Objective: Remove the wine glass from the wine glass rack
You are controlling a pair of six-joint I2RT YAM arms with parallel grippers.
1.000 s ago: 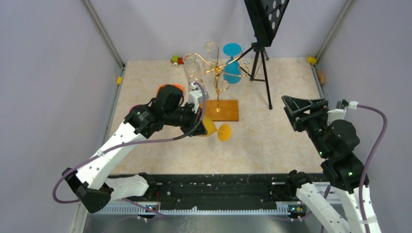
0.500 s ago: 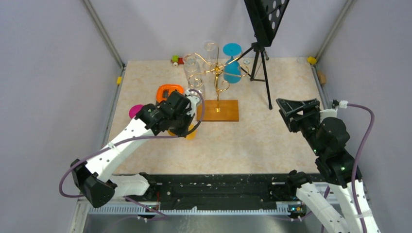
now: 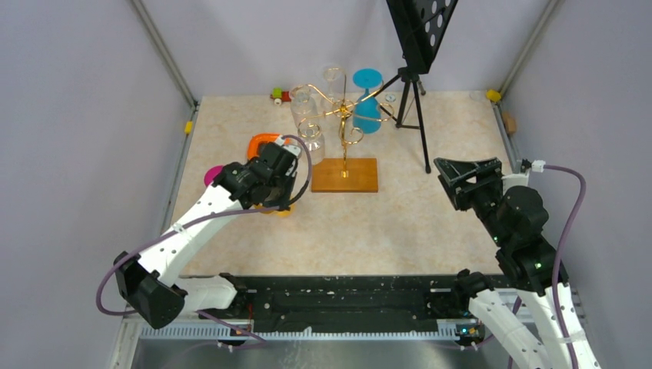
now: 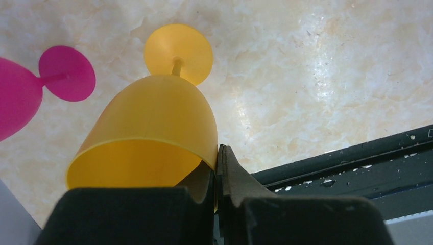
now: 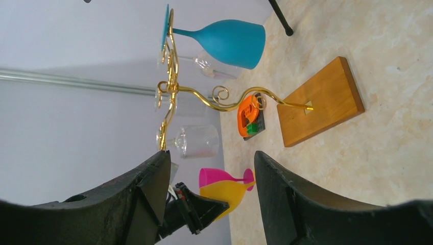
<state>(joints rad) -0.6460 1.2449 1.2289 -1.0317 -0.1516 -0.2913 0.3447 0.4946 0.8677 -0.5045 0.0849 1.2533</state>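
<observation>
My left gripper [image 4: 218, 168] is shut on the rim of a yellow wine glass [image 4: 153, 122]. The glass is tilted, foot pointing down at the table; whether the foot touches I cannot tell. In the top view the left gripper [image 3: 275, 198] hangs left of the wine glass rack [image 3: 343, 115], a gold stand on a wooden base [image 3: 344, 175]. Only a sliver of the yellow glass [image 3: 281, 211] shows there. A blue glass [image 3: 367, 98] and clear glasses [image 3: 304, 104] hang on the rack. My right gripper [image 5: 211, 153] is open and empty, facing the rack [image 5: 171, 87] from the right.
A pink wine glass [image 4: 18, 97] stands on the table beside the yellow one. An orange object [image 3: 260, 143] sits behind the left gripper. A black tripod stand [image 3: 414, 92] rises at the back right of the rack. Small toys [image 3: 278, 95] lie by the back wall.
My left arm has carried the yellow glass leftwards, away from the rack's base, and lower beside the pink glass. My right gripper has drifted slightly left, its jaws a little narrower.
</observation>
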